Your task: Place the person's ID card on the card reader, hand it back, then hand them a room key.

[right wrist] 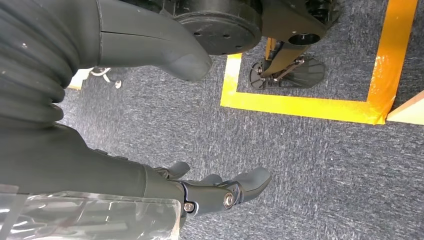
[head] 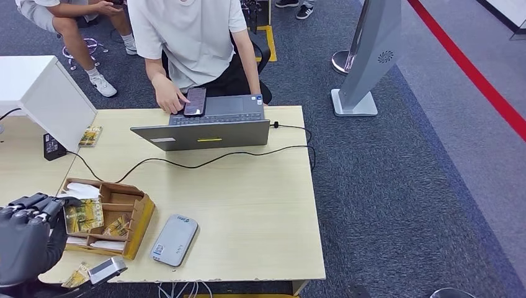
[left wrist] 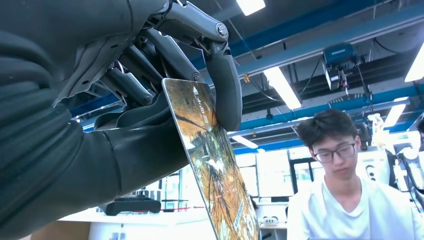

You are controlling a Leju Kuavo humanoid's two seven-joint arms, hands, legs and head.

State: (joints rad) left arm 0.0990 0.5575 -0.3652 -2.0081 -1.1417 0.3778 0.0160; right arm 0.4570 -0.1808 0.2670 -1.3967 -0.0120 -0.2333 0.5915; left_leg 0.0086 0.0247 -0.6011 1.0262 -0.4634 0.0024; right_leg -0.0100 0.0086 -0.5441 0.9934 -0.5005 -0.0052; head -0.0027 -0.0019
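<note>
— Between the left hand (left wrist: 150,100)'s thumb and dark fingers (left wrist: 225,85) sits a room key (left wrist: 215,170), pinched by one end, its printed length jutting past the fingertips toward the person (left wrist: 345,190). How should the handover go?

— Keep the pinch firm, I'd say, and carry the card forward over the table (head: 248,205) until its free end reaches them; only a short edge is held, so it could slip.

— And the right hand (right wrist: 215,192)?

— Its fingers hang loosely apart over the carpet, holding nothing.

— What's in the way?

— Beyond the fingertips, the wooden organizer (head: 108,217), the card reader (head: 174,239), a black cable (head: 205,162) and the laptop (head: 208,127), where the person's hand rests by a phone (head: 195,101).
</note>
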